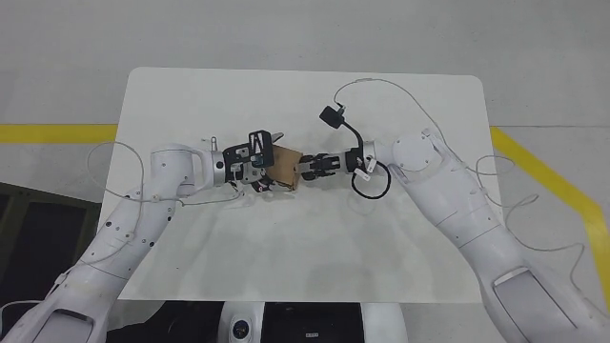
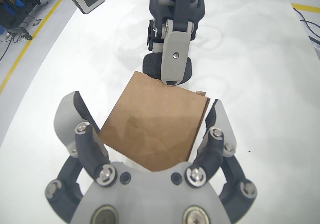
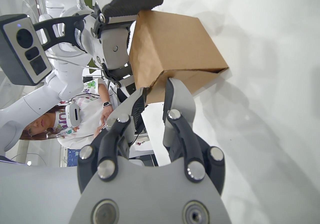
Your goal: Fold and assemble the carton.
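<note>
A brown cardboard carton (image 1: 283, 166), partly folded into a box shape, sits at the middle of the white table (image 1: 305, 248) between both grippers. My left gripper (image 2: 146, 100) straddles the carton (image 2: 152, 125), its two fingers spread wide on opposite sides. From the opposite side, my right gripper (image 3: 157, 86) is opening by a flap edge at the carton's open end (image 3: 175, 45). In the left wrist view the right gripper (image 2: 171, 80) is at the carton's far edge. From above, the left gripper (image 1: 259, 166) and right gripper (image 1: 303, 169) face each other across it.
A small black camera (image 1: 333, 114) on a black bracket is mounted at the right arm's wrist. A thin white cable (image 1: 400, 90) loops over the back right of the table. Bare tabletop lies in front of and behind the carton.
</note>
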Tool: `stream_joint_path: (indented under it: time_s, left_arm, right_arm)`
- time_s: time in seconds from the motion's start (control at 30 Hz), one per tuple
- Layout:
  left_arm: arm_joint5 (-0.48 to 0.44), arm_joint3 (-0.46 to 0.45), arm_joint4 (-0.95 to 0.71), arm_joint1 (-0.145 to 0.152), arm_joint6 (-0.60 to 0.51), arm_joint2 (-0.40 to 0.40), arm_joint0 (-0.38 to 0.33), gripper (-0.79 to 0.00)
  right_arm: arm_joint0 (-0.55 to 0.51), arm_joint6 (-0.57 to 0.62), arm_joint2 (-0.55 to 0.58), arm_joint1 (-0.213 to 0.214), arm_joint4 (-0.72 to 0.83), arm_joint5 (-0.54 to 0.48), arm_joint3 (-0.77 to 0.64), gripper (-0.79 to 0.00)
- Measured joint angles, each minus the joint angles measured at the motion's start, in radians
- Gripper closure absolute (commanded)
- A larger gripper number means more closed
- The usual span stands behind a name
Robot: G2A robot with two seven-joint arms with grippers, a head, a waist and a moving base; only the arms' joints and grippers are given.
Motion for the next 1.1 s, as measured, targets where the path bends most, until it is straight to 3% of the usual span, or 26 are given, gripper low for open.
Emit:
stream_joint_path:
  time_s: [0.3, 0.33, 0.37, 0.43, 0.47, 0.67, 0.87, 1.1]
  left_arm:
    - [-0.005, 0.009, -0.021, -0.001, -0.002, -0.007, -0.004, -0.785]
    - [-0.009, 0.012, -0.030, 0.000, -0.003, -0.010, -0.005, -0.785]
    - [-0.015, 0.016, -0.041, 0.000, -0.006, -0.014, -0.007, -0.785]
    - [-0.031, 0.023, -0.069, 0.001, -0.016, -0.025, -0.012, -0.785]
    - [-0.040, 0.027, -0.083, 0.002, -0.022, -0.030, -0.014, -0.785]
    - [-0.074, 0.036, -0.203, 0.011, -0.076, -0.058, -0.022, -0.785]
    - [-0.073, 0.018, -0.414, 0.037, -0.178, -0.070, -0.041, -0.785]
    - [-0.035, 0.053, -0.579, 0.056, -0.308, -0.131, -0.088, -0.785]
  right_arm:
    - [-0.069, 0.003, 0.074, 0.031, 0.002, -0.025, -0.083, -0.339]
    - [-0.078, 0.003, 0.083, 0.035, 0.000, -0.032, -0.090, -0.379]
    - [-0.086, 0.003, 0.093, 0.039, -0.004, -0.042, -0.096, -0.477]
    - [-0.108, 0.006, 0.116, 0.048, -0.010, -0.071, -0.110, -0.763]
    - [-0.117, 0.007, 0.125, 0.052, -0.010, -0.086, -0.114, -0.785]
    - [-0.170, 0.006, 0.174, 0.068, 0.039, -0.212, -0.128, -0.785]
    - [-0.162, -0.020, 0.198, 0.074, 0.024, -0.421, -0.091, -0.785]
    - [-0.145, -0.230, 0.264, 0.098, -0.188, -0.644, -0.052, -0.785]
